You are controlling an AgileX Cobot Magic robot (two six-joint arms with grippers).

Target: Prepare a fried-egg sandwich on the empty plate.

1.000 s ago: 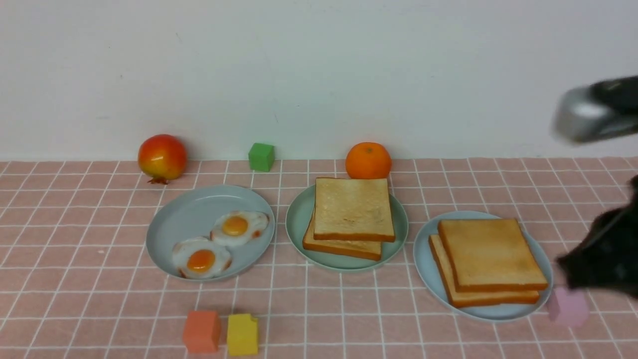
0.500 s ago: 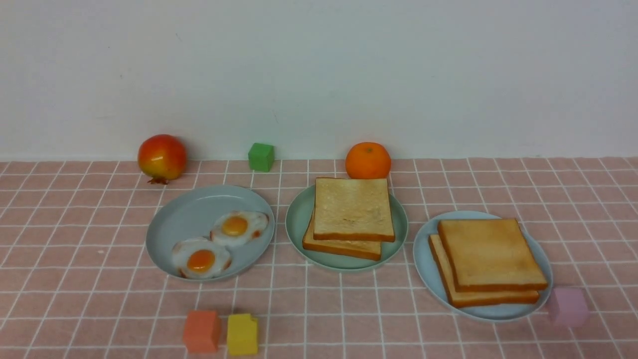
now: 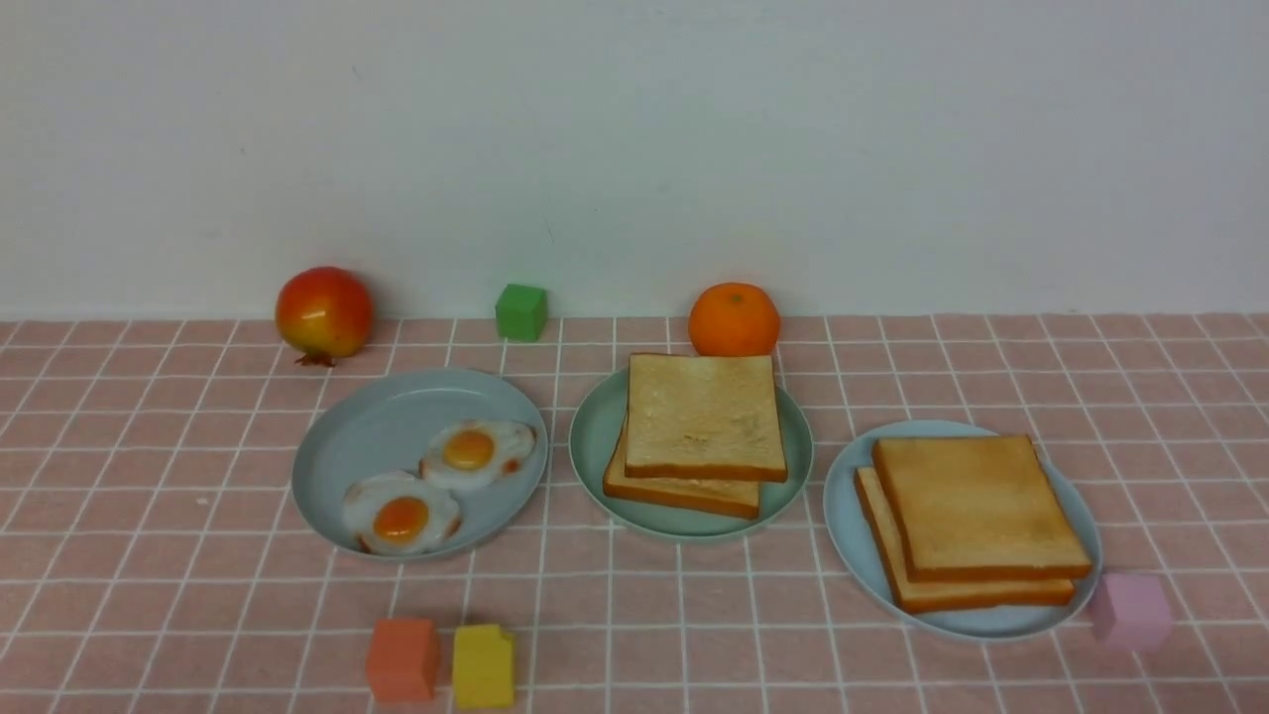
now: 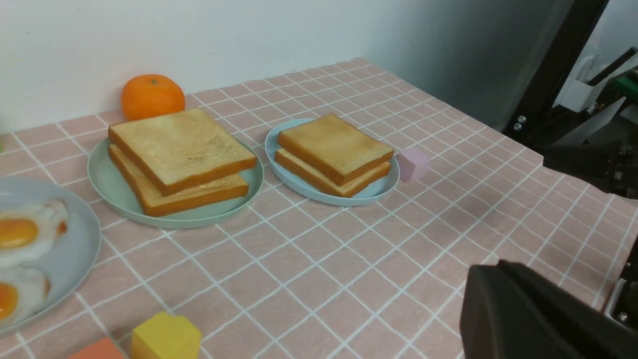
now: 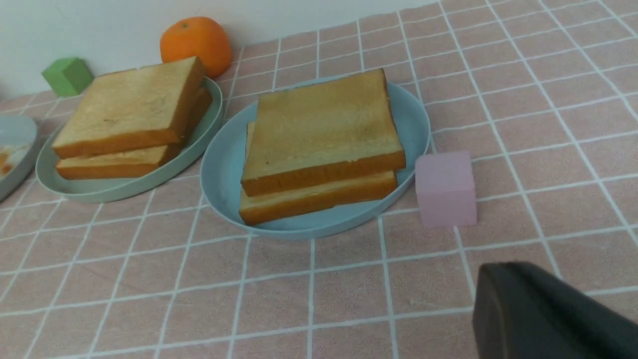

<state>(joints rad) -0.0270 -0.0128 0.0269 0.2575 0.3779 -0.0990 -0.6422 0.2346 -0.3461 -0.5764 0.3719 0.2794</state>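
Mint-green plate, front-view centre, bears the sandwich, filling hidden; likely done, so best leave left gripper and right gripper, both closed, well apart from the bread.

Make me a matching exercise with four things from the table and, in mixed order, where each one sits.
Things
1. Orange
2. Fried eggs
3. Pink block
4. Yellow block

Places
A. On the grey plate
B. Beside the coral block
C. Behind the green plate
D. By the pale blue plate

Pairs: 1-C, 2-A, 3-D, 4-B
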